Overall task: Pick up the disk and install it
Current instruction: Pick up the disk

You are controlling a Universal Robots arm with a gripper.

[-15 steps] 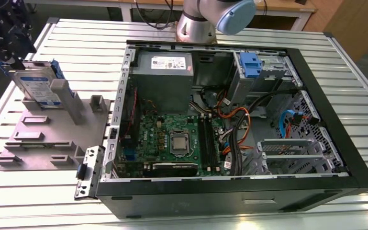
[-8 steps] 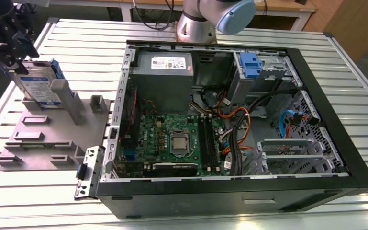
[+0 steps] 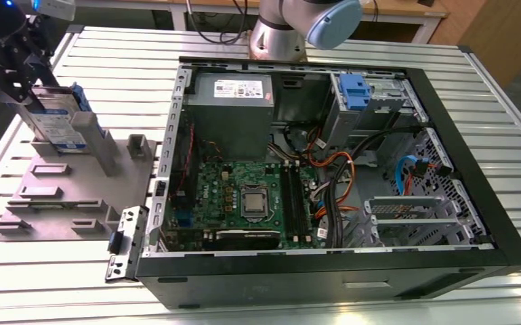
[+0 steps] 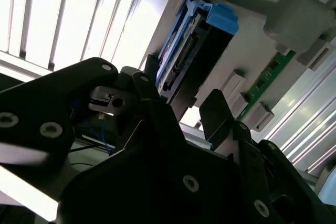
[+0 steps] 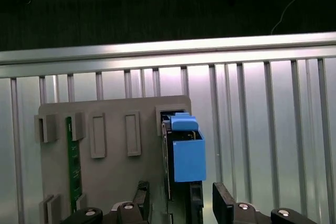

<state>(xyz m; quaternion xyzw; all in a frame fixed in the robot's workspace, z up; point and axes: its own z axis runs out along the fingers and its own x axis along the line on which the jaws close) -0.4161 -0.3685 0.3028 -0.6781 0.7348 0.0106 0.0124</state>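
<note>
- The fingers (image 5: 223,203) of the gripper (image 5: 181,199) stand apart, one on each side of the disk (image 5: 184,163). Both wrist views show a gap on either side, so nothing is gripped yet.
- The step in hand appears to be the grasp. I judge it goes best if the disk sits centred between the fingers before they close. Both then meet its broad flat faces together, and neither shoves it sideways.
- The blue side rail (image 5: 187,167) runs along the disk's exposed edge. A hold on the metal body beside it is likely firmer than one on the plastic, which may flex or slip.
- The disk stands on edge in a slot at a corner of the grey fixture plate (image 5: 113,174). The slot looks close-fitting, so a square, untilted grasp matters, since a skewed one could wedge the disk against the slot walls.
- A green memory module (image 5: 73,161) stands in another slot of the plate, well apart from the fingers and out of their way.
- The plate lies near the edge of the slatted surface (image 3: 52,288) at the exterior view's left, just beside the open computer case (image 3: 332,271).
</note>
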